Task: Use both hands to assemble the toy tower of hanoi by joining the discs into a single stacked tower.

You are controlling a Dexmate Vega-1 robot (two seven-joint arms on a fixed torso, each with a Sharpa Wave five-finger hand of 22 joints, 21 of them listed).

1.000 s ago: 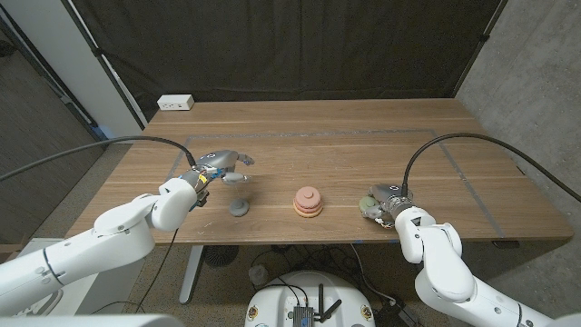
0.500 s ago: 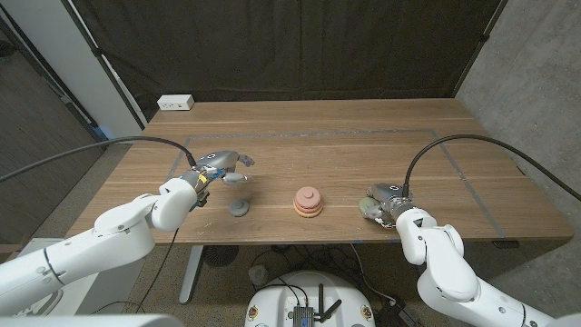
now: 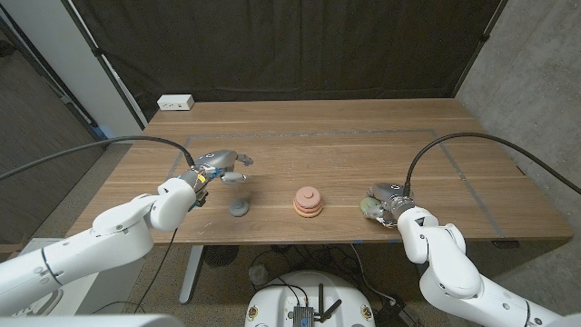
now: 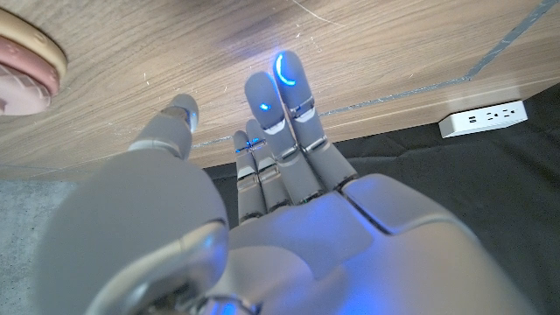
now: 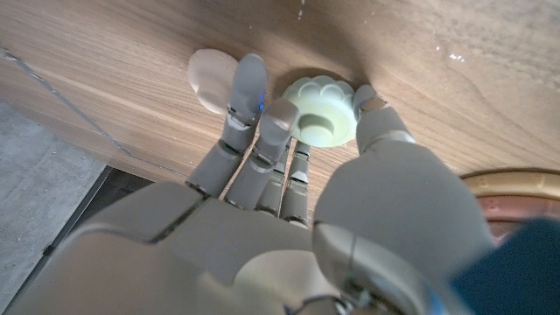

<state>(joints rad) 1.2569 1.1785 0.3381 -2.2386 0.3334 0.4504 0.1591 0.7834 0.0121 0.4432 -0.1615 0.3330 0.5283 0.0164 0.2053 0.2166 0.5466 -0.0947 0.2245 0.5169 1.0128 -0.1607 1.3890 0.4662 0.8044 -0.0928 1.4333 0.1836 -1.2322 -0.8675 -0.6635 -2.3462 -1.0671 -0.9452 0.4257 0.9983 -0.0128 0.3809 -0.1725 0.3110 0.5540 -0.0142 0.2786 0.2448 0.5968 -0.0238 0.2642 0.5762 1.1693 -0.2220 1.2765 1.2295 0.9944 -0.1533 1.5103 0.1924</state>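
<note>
A short stack of pink and orange discs stands near the table's front middle, and its rim also shows in the wrist views. A small grey piece lies to its left. My left hand hovers just behind the grey piece, fingers straight and apart, holding nothing. My right hand is on the table to the stack's right. Its thumb and fingers touch opposite edges of a pale green scalloped disc. A pale beige disc lies just beyond the fingertips.
A white power strip sits at the table's back left corner. Thin tape lines cross the wooden top. The front edge runs close to both hands and the discs.
</note>
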